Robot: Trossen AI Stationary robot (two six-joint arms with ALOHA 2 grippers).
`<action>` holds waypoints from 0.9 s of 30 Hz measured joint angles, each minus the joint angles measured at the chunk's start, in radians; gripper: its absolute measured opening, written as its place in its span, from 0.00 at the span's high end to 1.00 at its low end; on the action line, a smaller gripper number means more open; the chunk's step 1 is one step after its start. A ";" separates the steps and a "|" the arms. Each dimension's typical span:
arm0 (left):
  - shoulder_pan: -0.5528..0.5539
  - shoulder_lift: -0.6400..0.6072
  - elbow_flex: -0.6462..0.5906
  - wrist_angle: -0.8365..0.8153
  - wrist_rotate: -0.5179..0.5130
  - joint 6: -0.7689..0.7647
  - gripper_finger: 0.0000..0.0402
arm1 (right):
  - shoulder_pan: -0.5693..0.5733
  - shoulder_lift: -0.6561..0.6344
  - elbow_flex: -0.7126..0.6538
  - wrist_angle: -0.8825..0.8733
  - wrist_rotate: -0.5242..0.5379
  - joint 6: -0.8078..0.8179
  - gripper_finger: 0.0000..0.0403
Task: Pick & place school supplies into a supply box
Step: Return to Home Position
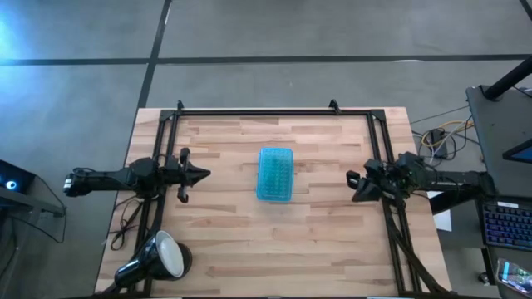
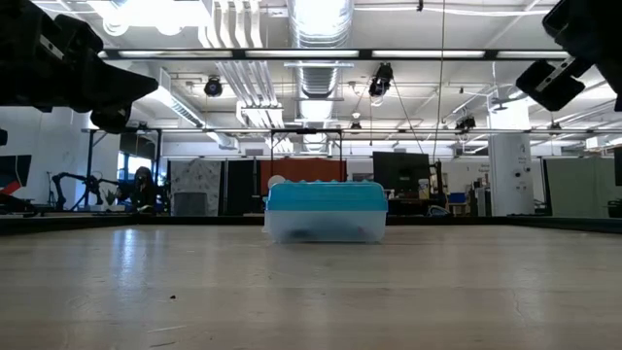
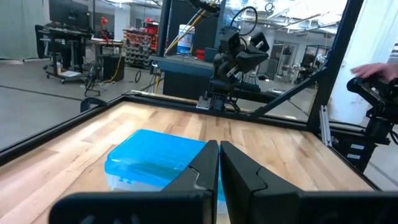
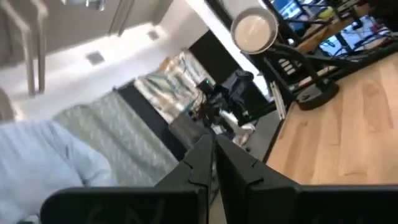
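Two dark grippers face each other across the pale wooden worktop [image 1: 316, 241] in the high view. The left gripper [image 1: 202, 174] and the right gripper [image 1: 356, 184] each sit drawn back near their own edge. Between them, well apart from both, lies a small, rectangular, clear-plastic, turquoise-lidded supply box [image 1: 275, 174]. A black-and-white round lamp [image 1: 162, 257] sits at the corner off to the side of the left gripper.

In the low view the supply box [image 2: 326, 212] rests flat with its lid on top. What lies in the clear tray is too dim to tell.

In the left wrist view the left gripper [image 3: 217, 163] has its fingers pressed together with nothing between them. The supply box [image 3: 155, 158] lies ahead of and below its tips, and the right arm [image 3: 239, 56] stands beyond.

In the right wrist view the right gripper [image 4: 213, 155] also has its fingers meeting and holds nothing. The lamp [image 4: 255, 31] shows far ahead of it across the worktop [image 4: 336, 137].
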 joint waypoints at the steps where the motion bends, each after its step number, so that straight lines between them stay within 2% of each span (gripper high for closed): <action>1: 0.000 0.000 0.000 0.000 0.000 0.000 1.00 | 0.000 0.000 0.000 -0.003 -0.005 -0.014 0.97; 3: 0.000 0.000 0.000 0.000 0.000 0.000 1.00 | -0.002 0.001 0.000 -0.009 -0.085 -0.181 0.97; 5: 0.000 0.000 0.000 0.000 0.000 0.000 1.00 | 0.008 -0.018 0.000 -0.008 -0.120 -0.472 0.97; 7: 0.000 0.000 0.000 0.000 0.001 0.000 1.00 | 0.030 -0.032 0.000 -0.007 -0.110 -0.706 0.97; 9: 0.000 0.000 0.000 0.000 0.001 0.000 1.00 | 0.064 -0.060 0.000 -0.051 -0.041 -0.821 0.97; 14: 0.000 0.000 0.000 0.000 0.001 0.000 1.00 | 0.134 -0.136 0.000 -0.246 0.307 -0.851 0.97; 19: 0.000 0.000 0.000 0.000 0.001 0.000 1.00 | 0.141 -0.160 0.000 -0.332 0.315 -1.029 0.97; 23: 0.000 0.000 0.000 0.000 0.002 0.000 1.00 | 0.145 -0.191 0.001 -0.408 0.346 -1.081 0.97; 25: 0.000 0.001 0.000 0.000 0.002 0.000 1.00 | 0.146 -0.187 0.000 -0.420 0.424 -1.068 0.97; 27: 0.000 0.003 0.000 -0.001 0.002 0.000 1.00 | 0.152 -0.192 0.000 -0.435 0.547 -1.025 0.97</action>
